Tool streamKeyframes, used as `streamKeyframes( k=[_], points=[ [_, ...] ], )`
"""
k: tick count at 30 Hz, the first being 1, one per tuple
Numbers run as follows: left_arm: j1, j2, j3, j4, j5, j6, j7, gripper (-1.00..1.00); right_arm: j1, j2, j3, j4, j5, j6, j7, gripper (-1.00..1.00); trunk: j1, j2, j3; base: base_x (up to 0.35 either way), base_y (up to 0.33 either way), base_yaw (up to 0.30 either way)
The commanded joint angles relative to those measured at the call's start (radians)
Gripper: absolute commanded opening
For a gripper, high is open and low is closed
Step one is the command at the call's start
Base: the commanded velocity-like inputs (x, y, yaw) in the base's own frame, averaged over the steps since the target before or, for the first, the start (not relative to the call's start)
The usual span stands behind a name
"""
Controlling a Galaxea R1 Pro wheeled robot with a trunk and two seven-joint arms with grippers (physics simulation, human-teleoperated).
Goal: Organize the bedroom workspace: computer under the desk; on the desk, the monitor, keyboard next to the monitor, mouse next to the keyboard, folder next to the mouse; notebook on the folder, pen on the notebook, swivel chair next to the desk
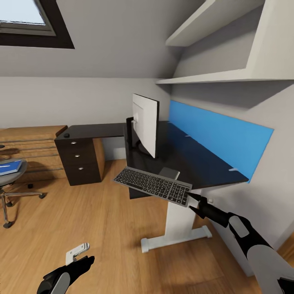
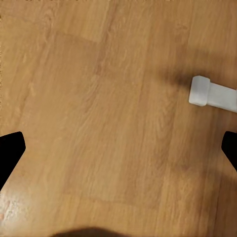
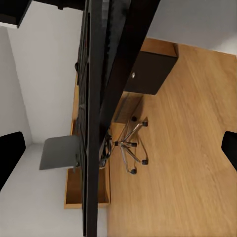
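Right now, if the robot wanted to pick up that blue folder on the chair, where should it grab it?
Probably by the long edge facing the room. The folder lies flat on the swivel chair's seat, so it is too thin to pinch from above. Coming in level from the open side should let one finger slide under that edge.

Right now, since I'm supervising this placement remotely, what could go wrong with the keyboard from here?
The right gripper is open at one end of the keyboard and isn't holding it, so it could tip or slip off. Most of the keyboard hangs past the desk edge over the floor; nudged outward, it could fall. The monitor stands close behind, so a hasty push inward might knock it.
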Motion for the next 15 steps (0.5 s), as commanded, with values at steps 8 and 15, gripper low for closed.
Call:
streamKeyframes(
  k=[8, 15],
  points=[
    [-0.001, 0.001, -0.002, -0.001, 0.010, 0.001, 0.009, 1.00, -0.001, 0.003, -0.004, 0.001, 0.001, 0.006, 0.002, 1.00, 0.000, -0.001, -0.001, 0.000, 0.061, 0.000],
    [-0.001, 0.001, -0.003, -0.001, 0.011, 0.001, 0.008, 1.00, -0.001, 0.004, -0.004, 0.000, 0.001, 0.006, 0.002, 1.00, -0.015, 0.027, 0.012, 0.000, 0.006, 0.000]
  ],
)
